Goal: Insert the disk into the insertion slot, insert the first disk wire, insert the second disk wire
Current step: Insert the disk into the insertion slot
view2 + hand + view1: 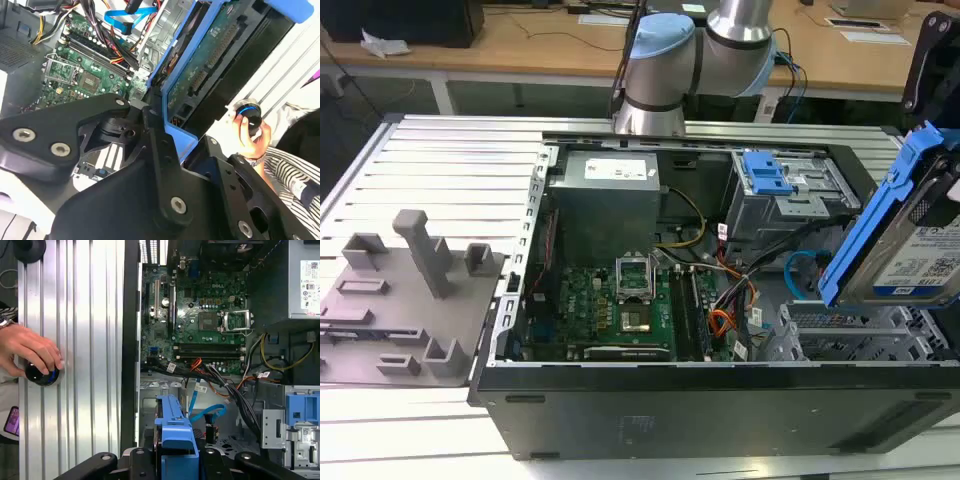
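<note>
The disk (932, 255), a silver drive in a bright blue carrier (880, 215), hangs tilted above the right end of the open computer case. My gripper (175, 460) is shut on the carrier's edges; in the second wrist view its black fingers (160, 145) clamp the blue frame, with the disk's green circuit board (210, 55) facing the camera. The insertion slot (850, 335), a silver perforated cage, lies just below the disk. The second disk wire (800, 270), a light blue cable, loops beside the cage and also shows as a blue loop (207, 415). I cannot tell the first disk wire apart in the cable bundle (740, 270).
A grey bay with a blue latch (765, 175) sits behind the cage. The motherboard (620, 300) and power supply (610, 190) fill the case's left part. A grey fixture (410, 300) lies on the ribbed table. A person's hand (30, 350) grips a black knob (42, 374) beside the case.
</note>
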`<action>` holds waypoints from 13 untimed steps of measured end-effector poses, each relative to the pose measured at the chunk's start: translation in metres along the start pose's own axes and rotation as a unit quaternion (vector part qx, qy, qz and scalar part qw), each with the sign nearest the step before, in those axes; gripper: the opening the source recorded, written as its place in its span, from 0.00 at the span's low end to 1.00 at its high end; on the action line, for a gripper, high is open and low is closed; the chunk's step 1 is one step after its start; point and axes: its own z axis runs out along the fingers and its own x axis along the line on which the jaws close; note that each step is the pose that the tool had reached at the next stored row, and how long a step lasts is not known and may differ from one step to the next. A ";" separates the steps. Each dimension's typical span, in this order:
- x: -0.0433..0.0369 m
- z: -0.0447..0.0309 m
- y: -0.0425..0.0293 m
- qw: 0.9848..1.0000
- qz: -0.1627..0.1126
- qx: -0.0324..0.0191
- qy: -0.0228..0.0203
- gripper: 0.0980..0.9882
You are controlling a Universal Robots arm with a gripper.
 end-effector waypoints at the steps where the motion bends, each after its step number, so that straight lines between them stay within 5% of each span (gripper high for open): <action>1: 0.0000 0.0002 0.0000 1.000 0.000 0.000 0.000 0.30; 7: -0.0007 0.0233 -0.0009 1.000 0.000 0.000 0.000 0.30; 13: -0.0053 0.0361 -0.0012 1.000 0.000 0.000 -0.007 0.30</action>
